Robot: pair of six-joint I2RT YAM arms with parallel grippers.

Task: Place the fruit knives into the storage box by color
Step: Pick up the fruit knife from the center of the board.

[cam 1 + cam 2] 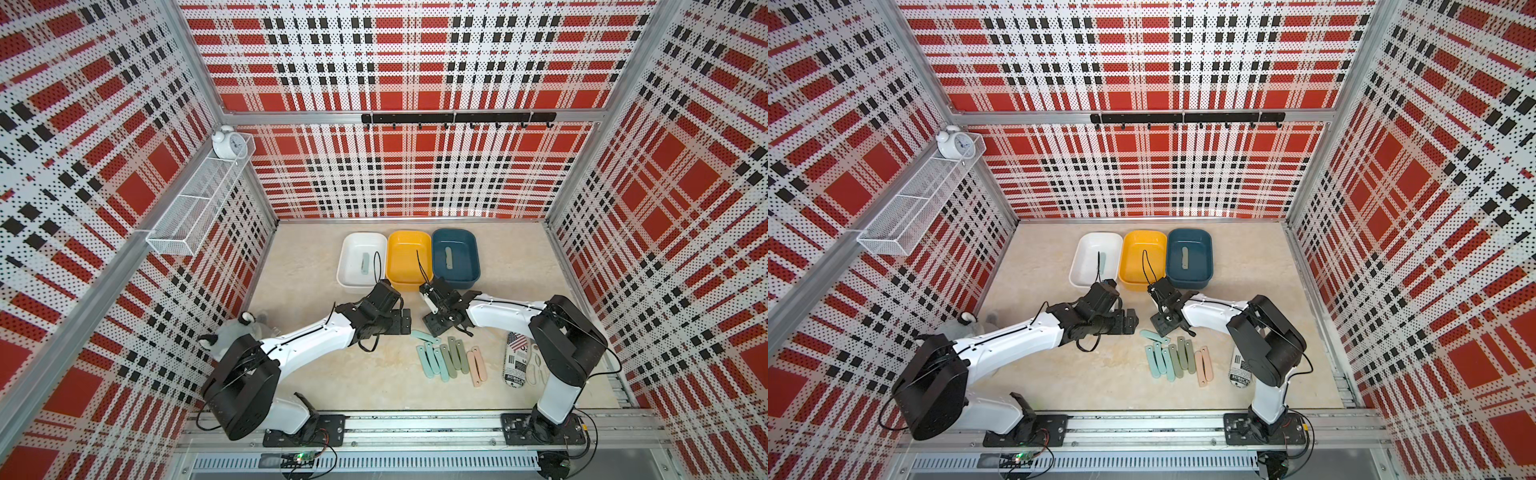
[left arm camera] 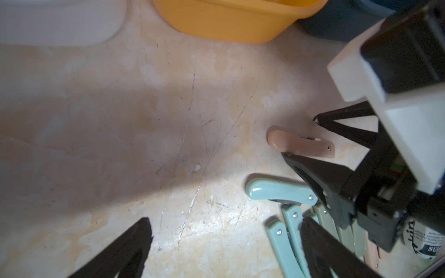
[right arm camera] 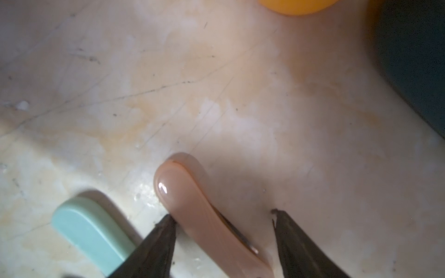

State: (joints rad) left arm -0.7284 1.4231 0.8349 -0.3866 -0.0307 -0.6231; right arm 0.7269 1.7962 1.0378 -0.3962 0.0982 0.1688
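1. In both top views, the fruit knives (image 1: pixel 446 357) lie fanned at lower centre of the tabletop (image 1: pixel 332 374). One mint piece sits in the white box (image 1: pixel 344 253) and one sage in the blue box (image 1: pixel 473 253), while the yellow box (image 1: pixel 1129 266) looks empty. The right gripper (image 1: pixel 432 322) crouches just above the fan with the left gripper (image 1: pixel 405 324) close alongside. Arms this near could bump.
2. In the left wrist view, the left gripper (image 2: pixel 226 223) is spread wide and holds nothing, over scratched, marbled beige stone. At right centre the right gripper (image 2: pixel 299 136) straddles the pink knife (image 2: pixel 296 143), a slim, round-ended piece with a tiny metal rivet. The mint knife (image 2: pixel 279 192) lies just below.
3. In the right wrist view, the right gripper's (image 3: pixel 222 215) jaws are parted and not pinching yet. One fingertip (image 3: pixel 166 226) touches the pink knife's (image 3: pixel 183 192) edge and the other stands clear. That plastic is glossy and curved, so a lopsided squeeze could skate it or spin it out. The mint knife (image 3: pixel 89 231) sits just beside that finger and could get dragged along.
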